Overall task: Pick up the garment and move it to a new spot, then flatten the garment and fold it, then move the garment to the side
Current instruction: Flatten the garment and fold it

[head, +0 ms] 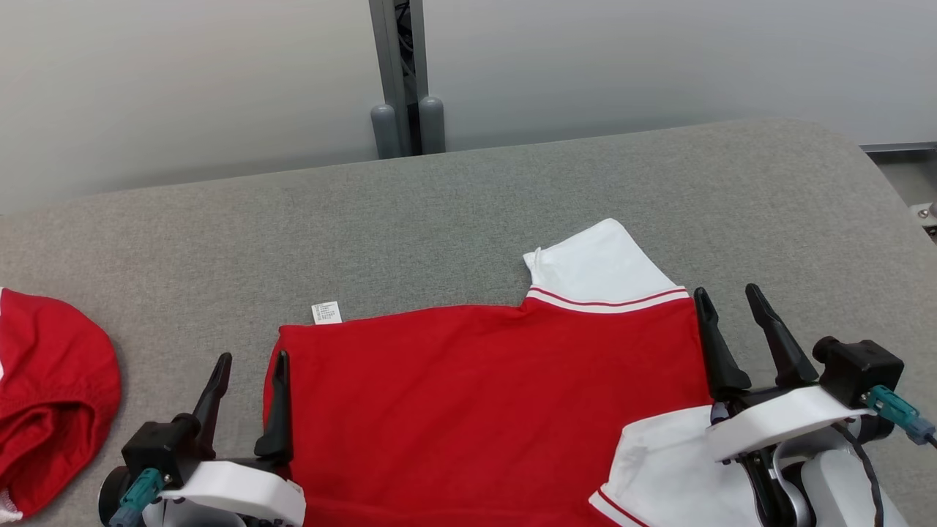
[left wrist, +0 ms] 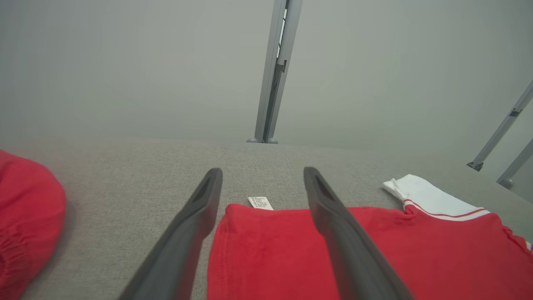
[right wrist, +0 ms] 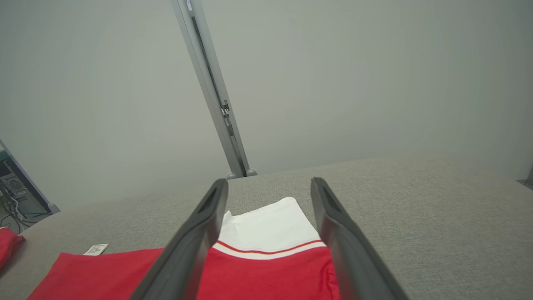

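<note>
The garment (head: 483,395) is a red shirt with white sleeves, lying spread flat on the grey cloth-covered table (head: 468,205). One white sleeve (head: 600,267) with a red stripe points away at the far right corner. A small white label (head: 326,312) sticks out at the far left edge. My left gripper (head: 249,360) stands open above the shirt's left edge (left wrist: 220,250), holding nothing. My right gripper (head: 728,293) stands open above the shirt's right edge, its fingers either side of the white sleeve (right wrist: 270,229) in the right wrist view. Nothing is between its fingers.
Another red garment (head: 51,395) lies bunched at the table's left edge, also at the left in the left wrist view (left wrist: 25,225). A grey post (head: 402,80) stands behind the table against a pale wall. The table's far right corner is rounded.
</note>
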Motion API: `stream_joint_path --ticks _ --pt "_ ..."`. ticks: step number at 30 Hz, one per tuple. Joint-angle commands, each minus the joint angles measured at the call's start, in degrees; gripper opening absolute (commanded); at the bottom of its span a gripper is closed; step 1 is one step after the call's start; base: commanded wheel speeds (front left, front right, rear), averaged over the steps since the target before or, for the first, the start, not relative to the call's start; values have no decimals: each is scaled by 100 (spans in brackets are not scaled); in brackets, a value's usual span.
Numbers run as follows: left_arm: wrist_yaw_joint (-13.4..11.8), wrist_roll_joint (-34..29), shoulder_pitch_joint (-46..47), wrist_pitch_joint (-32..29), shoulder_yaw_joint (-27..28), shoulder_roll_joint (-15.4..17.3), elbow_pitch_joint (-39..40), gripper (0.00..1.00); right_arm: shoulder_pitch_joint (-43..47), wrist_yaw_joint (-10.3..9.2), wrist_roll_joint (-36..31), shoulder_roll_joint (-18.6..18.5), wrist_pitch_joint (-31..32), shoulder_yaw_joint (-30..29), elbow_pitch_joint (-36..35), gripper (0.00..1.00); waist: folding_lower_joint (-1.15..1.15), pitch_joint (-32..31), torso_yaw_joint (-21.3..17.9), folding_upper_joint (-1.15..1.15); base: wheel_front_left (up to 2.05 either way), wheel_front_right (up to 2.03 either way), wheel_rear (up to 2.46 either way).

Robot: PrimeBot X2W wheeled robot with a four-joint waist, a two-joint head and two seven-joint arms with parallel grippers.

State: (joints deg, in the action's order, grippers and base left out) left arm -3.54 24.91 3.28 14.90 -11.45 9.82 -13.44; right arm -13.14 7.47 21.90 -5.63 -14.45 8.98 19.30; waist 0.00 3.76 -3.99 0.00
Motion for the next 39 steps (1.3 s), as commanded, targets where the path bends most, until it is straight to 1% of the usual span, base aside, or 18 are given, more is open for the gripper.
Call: stream_joint_path --ticks 1,5,10,13,14,16,20,26,29,34,39 --pt "62 -145 -47 24 81 -50 -58 100 -72 5 77 -30 -58 3 66 100 0 12 34 0 0 0 0" --pt "196 -481 -45 25 302 -239 -218 100 -127 5 135 -57 -88 134 214 100 0 47 110 0 0 0 0" --pt "402 -720 -7 25 551 -409 -329 100 -171 5 182 -91 -92 128 155 100 0 80 175 0 0 0 0" --pt "463 -803 42 26 638 -444 -387 100 -177 5 184 -92 -92 117 131 100 0 108 175 0 0 0 0" --pt "519 -917 133 26 694 -443 -481 100 -202 5 170 -85 -93 128 100 100 0 161 156 0 0 0 0" --pt "531 -984 182 26 719 -427 -541 100 -227 5 168 -81 -93 144 83 100 0 196 139 0 0 0 0" --pt "440 -1266 509 25 764 -311 -933 100 -288 5 178 -73 -87 181 51 100 0 382 24 0 0 0 0" --pt "171 -1579 1269 -103 755 -1 -1848 100 -362 5 182 -31 -83 244 -59 100 0 727 -206 0 0 0 0" --pt "88 -1664 1617 -168 739 119 -2268 100 -397 5 210 -16 -82 255 -102 100 0 860 -298 0 0 0 0" --pt "233 -1767 2030 -180 541 153 -2777 100 -406 5 225 -5 -83 224 -121 100 0 989 -370 0 0 0 0" --pt "260 -1843 2243 -220 378 148 -3171 100 -416 5 230 5 -83 189 -125 100 0 1010 -376 0 0 0 0"
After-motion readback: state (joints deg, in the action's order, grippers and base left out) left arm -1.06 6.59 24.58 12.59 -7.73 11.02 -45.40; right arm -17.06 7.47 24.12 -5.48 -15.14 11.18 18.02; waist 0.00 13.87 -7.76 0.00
